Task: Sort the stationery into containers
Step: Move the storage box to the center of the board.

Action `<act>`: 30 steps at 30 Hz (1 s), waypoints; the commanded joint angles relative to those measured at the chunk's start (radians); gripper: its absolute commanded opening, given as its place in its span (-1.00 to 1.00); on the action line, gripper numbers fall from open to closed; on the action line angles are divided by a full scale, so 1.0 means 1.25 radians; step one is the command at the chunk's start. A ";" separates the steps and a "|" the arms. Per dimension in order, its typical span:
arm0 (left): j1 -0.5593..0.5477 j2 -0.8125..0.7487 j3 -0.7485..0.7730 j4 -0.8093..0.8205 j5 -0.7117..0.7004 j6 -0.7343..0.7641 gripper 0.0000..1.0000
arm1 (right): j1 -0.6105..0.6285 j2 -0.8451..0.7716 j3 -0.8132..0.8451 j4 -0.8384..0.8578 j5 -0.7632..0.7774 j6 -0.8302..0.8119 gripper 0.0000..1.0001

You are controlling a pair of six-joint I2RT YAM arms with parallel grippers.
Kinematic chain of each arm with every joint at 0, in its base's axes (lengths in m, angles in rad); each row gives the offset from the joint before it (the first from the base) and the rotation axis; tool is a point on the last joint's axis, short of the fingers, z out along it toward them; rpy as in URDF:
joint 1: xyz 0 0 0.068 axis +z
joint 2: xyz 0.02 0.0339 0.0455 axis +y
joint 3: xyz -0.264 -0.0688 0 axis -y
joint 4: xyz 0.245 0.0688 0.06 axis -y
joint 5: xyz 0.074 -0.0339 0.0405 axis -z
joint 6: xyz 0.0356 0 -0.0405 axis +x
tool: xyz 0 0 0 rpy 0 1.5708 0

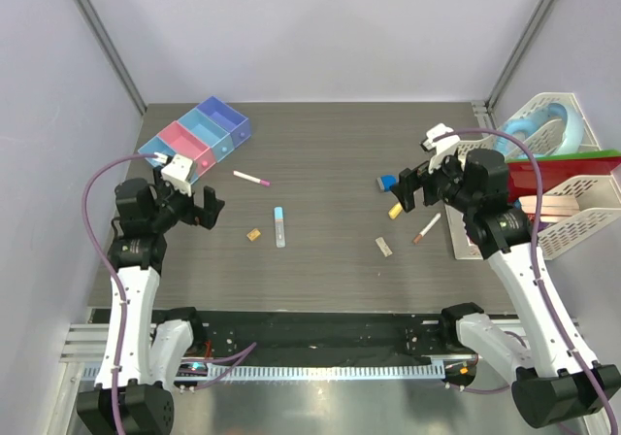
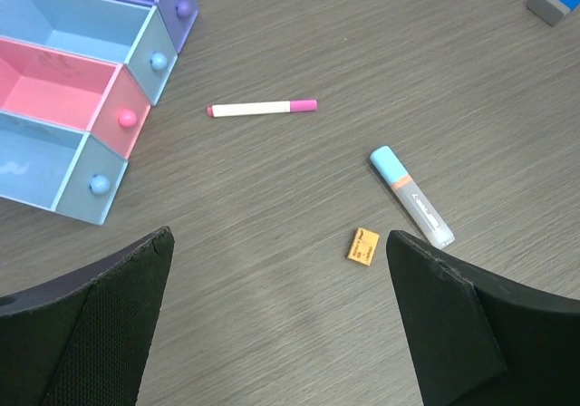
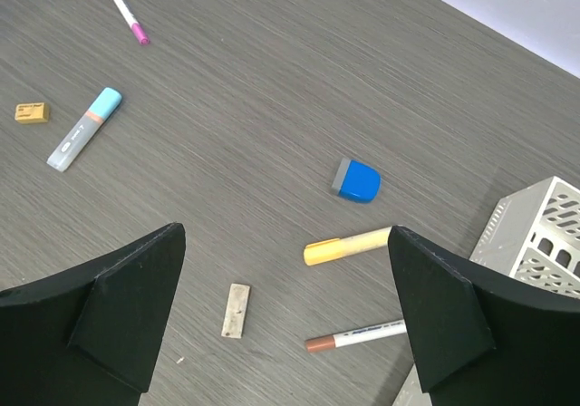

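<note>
The four joined boxes (image 1: 197, 136) stand at the far left, also in the left wrist view (image 2: 82, 80). On the table lie a pink-capped white pen (image 1: 251, 178) (image 2: 262, 109) (image 3: 125, 11), a blue-capped clear tube (image 1: 279, 226) (image 2: 410, 196) (image 3: 84, 128), a small orange-tan eraser (image 1: 253, 234) (image 2: 362, 246) (image 3: 32, 112), a pale tan eraser (image 1: 383, 247) (image 3: 236, 310), a yellow marker (image 1: 395, 210) (image 3: 349, 246), a brown-red pen (image 1: 426, 228) (image 3: 355, 335) and a small blue block (image 1: 387, 182) (image 3: 356, 180) (image 2: 553, 1). My left gripper (image 1: 192, 207) (image 2: 281, 324) is open and empty above the table. My right gripper (image 1: 414, 190) (image 3: 285, 320) is open and empty above the pens.
Two white mesh baskets stand at the right: one (image 1: 572, 217) holds books, the far one (image 1: 543, 115) a blue ring. A corner of a basket (image 3: 535, 234) shows in the right wrist view. Grey walls close the left, back and right.
</note>
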 commanded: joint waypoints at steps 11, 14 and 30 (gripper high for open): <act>0.007 0.109 0.017 0.220 -0.245 -0.193 0.93 | -0.003 -0.022 -0.058 0.088 -0.006 -0.036 0.99; 0.006 0.212 0.076 0.263 -0.309 -0.254 0.85 | -0.003 -0.018 -0.083 0.111 -0.001 -0.040 0.99; -0.067 0.972 0.725 0.174 -0.494 -0.356 0.91 | 0.002 -0.010 -0.120 0.116 -0.003 -0.061 0.99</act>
